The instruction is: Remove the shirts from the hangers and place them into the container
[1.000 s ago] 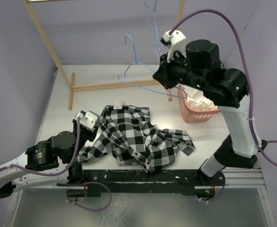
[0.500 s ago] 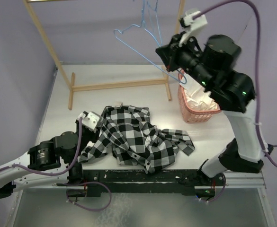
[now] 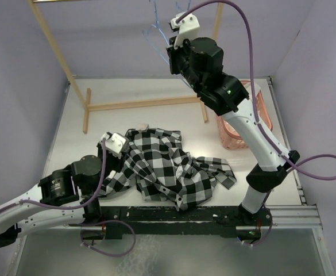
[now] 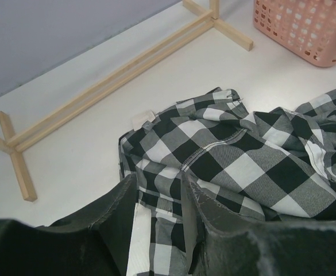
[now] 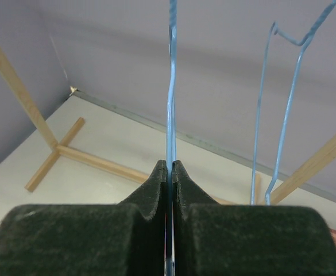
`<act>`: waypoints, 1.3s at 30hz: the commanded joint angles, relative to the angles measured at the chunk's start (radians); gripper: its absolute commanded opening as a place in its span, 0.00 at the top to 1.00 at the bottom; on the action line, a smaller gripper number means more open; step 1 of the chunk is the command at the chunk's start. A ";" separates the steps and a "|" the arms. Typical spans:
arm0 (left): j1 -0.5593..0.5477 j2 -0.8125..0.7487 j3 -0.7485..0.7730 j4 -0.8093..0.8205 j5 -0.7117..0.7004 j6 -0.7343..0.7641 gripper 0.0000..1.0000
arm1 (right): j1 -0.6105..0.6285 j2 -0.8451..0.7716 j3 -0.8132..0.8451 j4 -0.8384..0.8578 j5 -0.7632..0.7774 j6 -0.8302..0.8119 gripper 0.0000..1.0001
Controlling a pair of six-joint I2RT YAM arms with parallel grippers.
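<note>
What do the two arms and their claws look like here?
The left arm and right arm have black joint housings, white links, trailing purple cables and white wrist camera mounts. The left claw and right claw have matte black, rough-textured fingers.

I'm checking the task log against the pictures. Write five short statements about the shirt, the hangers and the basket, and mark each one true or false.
1. The plaid shirt lies crumpled on the table, outside the basket. True.
2. The right jaws are shut on a blue wire hanger. True.
3. That hanger carries a shirt. False: the wire that shows is bare.
4. The left jaws hover over the basket. False: they stand at the plaid shirt's edge, with its cloth between them.
5. A second hanger hangs beside the held one. True.
</note>
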 commanded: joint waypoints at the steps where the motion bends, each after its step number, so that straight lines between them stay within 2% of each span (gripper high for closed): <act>1: 0.025 -0.012 -0.006 0.038 0.038 -0.029 0.60 | -0.001 -0.112 -0.045 0.202 0.061 -0.031 1.00; 5: 0.035 -0.012 -0.010 0.044 0.048 -0.027 0.60 | -0.001 -0.137 -0.096 0.232 0.070 -0.037 1.00; 10: 0.040 -0.005 -0.011 0.044 0.054 -0.026 0.60 | -0.002 -0.095 -0.094 0.292 0.085 -0.063 1.00; 17: 0.041 -0.011 -0.017 0.045 0.055 -0.028 0.60 | -0.002 0.036 0.036 0.282 0.108 -0.095 1.00; 24: 0.041 -0.013 -0.017 0.044 0.054 -0.029 0.60 | -0.004 0.067 0.015 0.304 0.121 -0.105 1.00; 33: 0.043 -0.016 -0.020 0.045 0.055 -0.030 0.60 | -0.006 0.027 -0.050 0.331 0.110 -0.104 1.00; 39: 0.043 -0.024 -0.021 0.045 0.054 -0.029 0.60 | -0.005 -0.064 -0.152 0.405 0.103 -0.091 1.00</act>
